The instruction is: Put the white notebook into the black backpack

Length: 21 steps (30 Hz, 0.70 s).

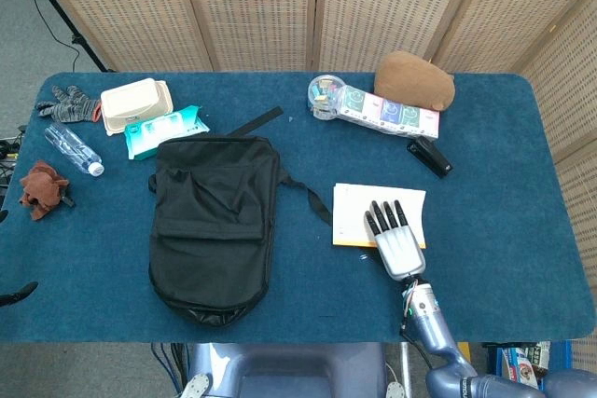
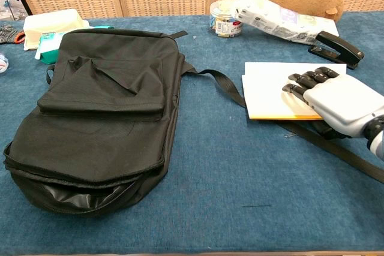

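The right hand (image 1: 395, 241) lies flat, fingers slightly apart and gripping nothing, on the white notebook (image 1: 373, 212), with the black backpack (image 1: 213, 221) well apart to its left.

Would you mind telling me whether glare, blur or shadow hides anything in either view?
Head view: even light, sharp, no glare on the white notebook. Chest view: wide-angle stretch enlarges the black backpack and right hand; only soft shadow under the hand; nothing blurred.

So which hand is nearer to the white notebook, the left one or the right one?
The right. The right hand rests flat on the white notebook, its fingers lying on the cover. The left hand just shows at the far left edge of the head view.
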{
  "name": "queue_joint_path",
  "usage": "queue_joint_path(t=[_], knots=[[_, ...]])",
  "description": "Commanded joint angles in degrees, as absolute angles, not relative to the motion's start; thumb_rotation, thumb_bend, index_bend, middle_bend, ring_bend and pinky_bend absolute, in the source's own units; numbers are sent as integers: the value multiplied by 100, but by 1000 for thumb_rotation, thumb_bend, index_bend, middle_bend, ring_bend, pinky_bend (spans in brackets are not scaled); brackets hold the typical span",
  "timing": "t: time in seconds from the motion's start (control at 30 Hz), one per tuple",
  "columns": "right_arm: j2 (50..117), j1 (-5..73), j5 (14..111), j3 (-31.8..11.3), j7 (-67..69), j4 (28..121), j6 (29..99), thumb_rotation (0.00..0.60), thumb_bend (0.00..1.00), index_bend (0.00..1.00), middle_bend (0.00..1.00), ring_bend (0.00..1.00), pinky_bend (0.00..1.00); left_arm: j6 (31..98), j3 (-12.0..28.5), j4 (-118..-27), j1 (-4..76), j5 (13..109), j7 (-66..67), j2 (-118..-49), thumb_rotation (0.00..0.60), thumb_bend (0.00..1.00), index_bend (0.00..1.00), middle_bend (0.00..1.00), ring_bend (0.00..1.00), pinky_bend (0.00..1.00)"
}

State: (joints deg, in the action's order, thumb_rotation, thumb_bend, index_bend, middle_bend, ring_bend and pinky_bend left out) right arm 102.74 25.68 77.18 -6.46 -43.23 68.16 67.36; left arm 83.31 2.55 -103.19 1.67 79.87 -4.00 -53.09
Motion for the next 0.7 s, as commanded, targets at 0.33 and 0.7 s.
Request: queue_joint_path(t=[0.33, 0.7], knots=[[10546, 2890, 7958, -739, -3803, 6073, 6737, 600, 534, 396, 311, 223, 374, 8294, 263, -10300, 181, 7960, -469, -5290, 600, 0, 0, 0, 0, 0], [10558, 2961, 8444, -673, -2847, 5542, 7197, 600, 600, 611, 512, 432, 667, 8273, 262, -10290, 194, 7959, -469, -5294, 600, 0, 0, 0, 0, 0]])
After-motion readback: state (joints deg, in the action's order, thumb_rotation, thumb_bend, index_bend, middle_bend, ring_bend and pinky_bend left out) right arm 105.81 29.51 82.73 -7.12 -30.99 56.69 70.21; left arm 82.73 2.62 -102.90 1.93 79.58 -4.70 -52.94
